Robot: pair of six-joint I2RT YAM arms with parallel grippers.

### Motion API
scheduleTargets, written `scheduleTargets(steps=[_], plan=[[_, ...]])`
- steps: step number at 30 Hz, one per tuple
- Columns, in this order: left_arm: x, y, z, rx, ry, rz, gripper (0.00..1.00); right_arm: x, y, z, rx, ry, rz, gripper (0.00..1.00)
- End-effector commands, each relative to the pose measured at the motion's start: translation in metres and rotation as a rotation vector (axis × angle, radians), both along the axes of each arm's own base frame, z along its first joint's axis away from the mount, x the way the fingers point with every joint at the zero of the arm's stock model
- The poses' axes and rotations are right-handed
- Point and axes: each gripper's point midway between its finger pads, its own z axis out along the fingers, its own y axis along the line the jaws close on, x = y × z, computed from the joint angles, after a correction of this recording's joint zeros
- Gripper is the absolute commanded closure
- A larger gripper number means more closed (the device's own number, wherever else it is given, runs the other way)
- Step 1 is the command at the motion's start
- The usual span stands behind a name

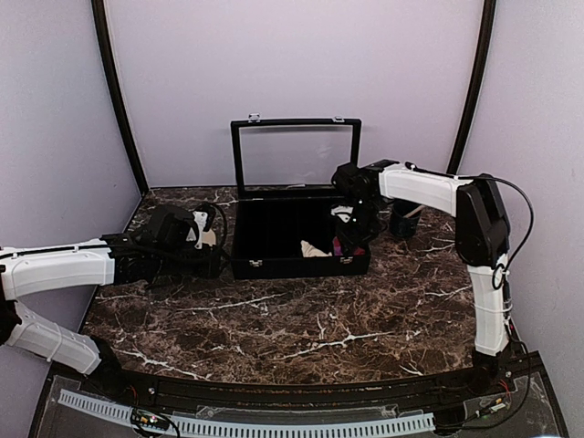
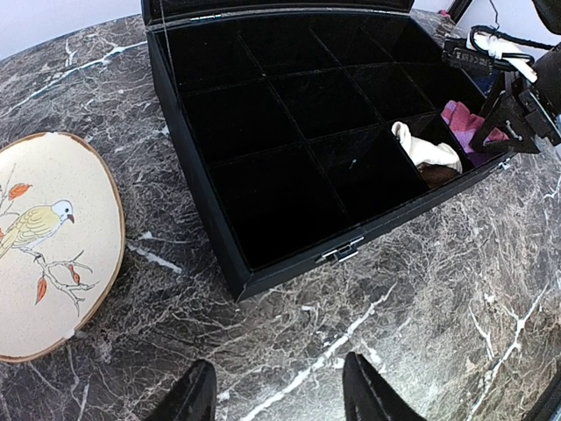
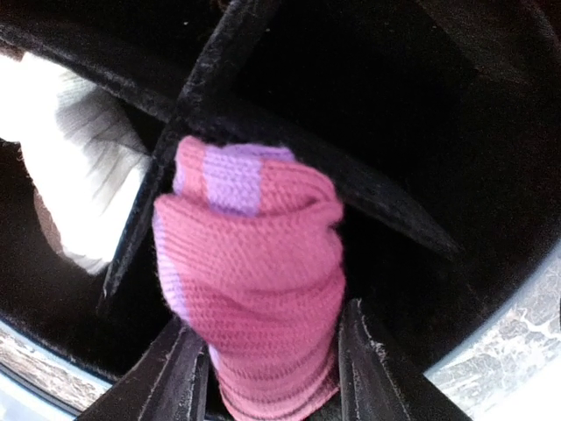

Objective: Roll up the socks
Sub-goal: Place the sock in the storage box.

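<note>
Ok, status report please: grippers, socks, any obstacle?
Left gripper open, empty. Right gripper astride rolled pink sock in black divided box, grip unclear. Cream sock in next cell. Divider right beside the roll.

**No writing to read**

No word, number, brand or label can be read in any of the views. The only mark that shows is a picture, not lettering. The cream oval mat with a brown rim (image 2: 54, 263), lying flat on the dark white-veined marble bench (image 2: 421, 333), bears a drawing of a yellow-and-white bird. The bird perches on a thin brown twig with a few orange leaves.
</note>
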Motion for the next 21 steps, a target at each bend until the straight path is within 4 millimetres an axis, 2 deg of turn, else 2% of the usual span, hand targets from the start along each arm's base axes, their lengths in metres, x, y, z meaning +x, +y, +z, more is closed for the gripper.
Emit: scheduleTargets(steps=[1, 7, 13, 16, 21], plan=[[0.004, -0.003, 0.009, -0.031, -0.014, 0.002, 0.49, 0.011, -0.008, 0.040, 0.017, -0.082, -0.038, 0.51], [0.003, -0.004, 0.006, -0.035, -0.006, -0.001, 0.49, 0.014, -0.006, 0.046, 0.027, -0.105, -0.048, 0.49], [0.003, -0.003, 0.004, -0.028, -0.004, -0.001, 0.49, 0.024, -0.002, 0.062, 0.057, -0.169, -0.064, 0.50], [0.004, -0.003, 0.004, -0.025, -0.003, -0.002, 0.49, 0.026, 0.000, 0.061, 0.058, -0.170, -0.067, 0.58], [0.005, -0.001, 0.004, -0.023, -0.006, 0.000, 0.49, 0.024, 0.002, 0.046, 0.054, -0.134, -0.065, 0.83]])
